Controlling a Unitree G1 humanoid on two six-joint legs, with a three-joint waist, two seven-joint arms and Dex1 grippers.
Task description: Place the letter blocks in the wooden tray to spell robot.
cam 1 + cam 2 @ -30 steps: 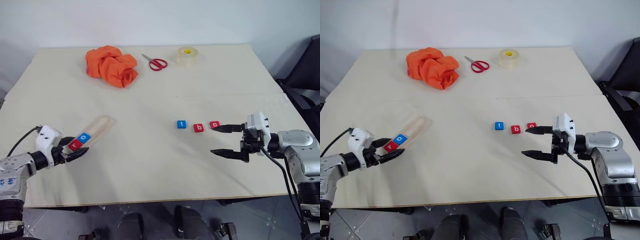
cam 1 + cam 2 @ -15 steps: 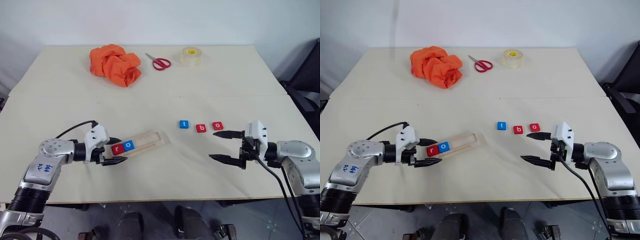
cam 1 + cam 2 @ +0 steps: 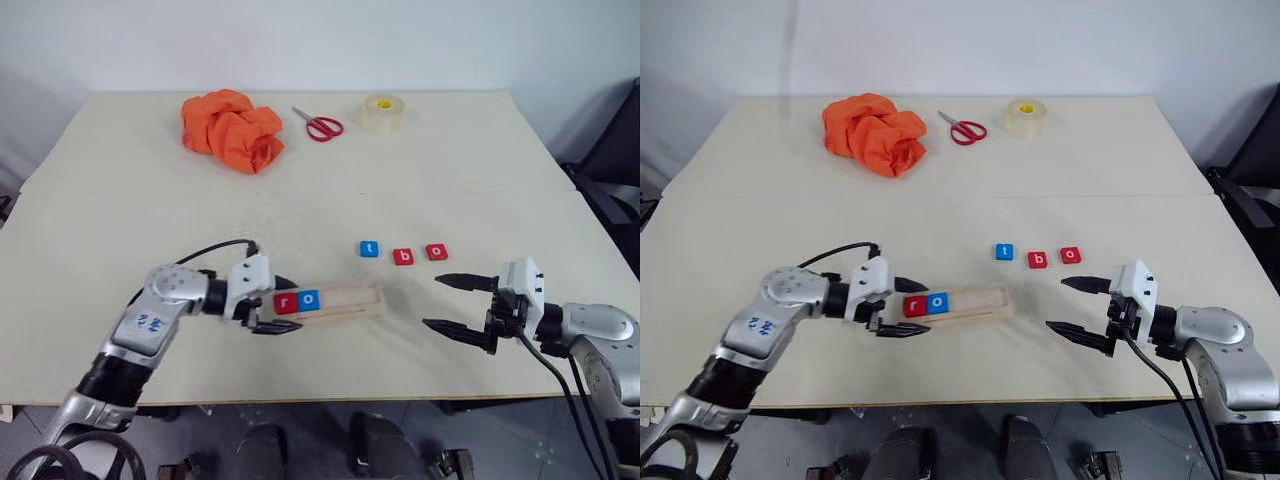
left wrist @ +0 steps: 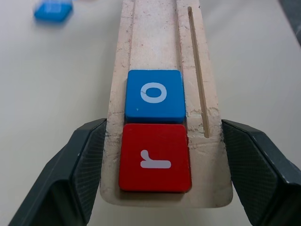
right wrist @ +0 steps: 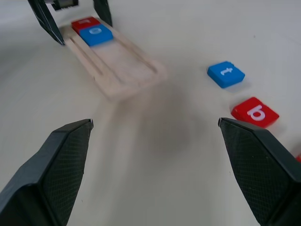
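The wooden tray [image 3: 345, 298] lies across the table near its front middle, with the red r block [image 3: 286, 302] and the blue o block [image 3: 309, 299] side by side at its left end. My left gripper [image 3: 283, 306] is shut on that end of the tray, one finger [image 4: 89, 160] against each long side. Three loose letter blocks lie in a row beyond the tray's right end: blue t [image 3: 369, 249], red b [image 3: 403, 256] and red o [image 3: 436, 251]. My right gripper [image 3: 432, 301] hovers open and empty, in front of the red o.
At the back of the table lie a crumpled orange cloth [image 3: 232, 128], red-handled scissors [image 3: 320, 124] and a roll of clear tape [image 3: 378, 110]. A dark chair [image 3: 620, 150] stands past the right edge.
My left gripper has carried the tray with its two blocks rightward from the left edge to the front middle and turned it crosswise. The right gripper drew back slightly and stayed open.
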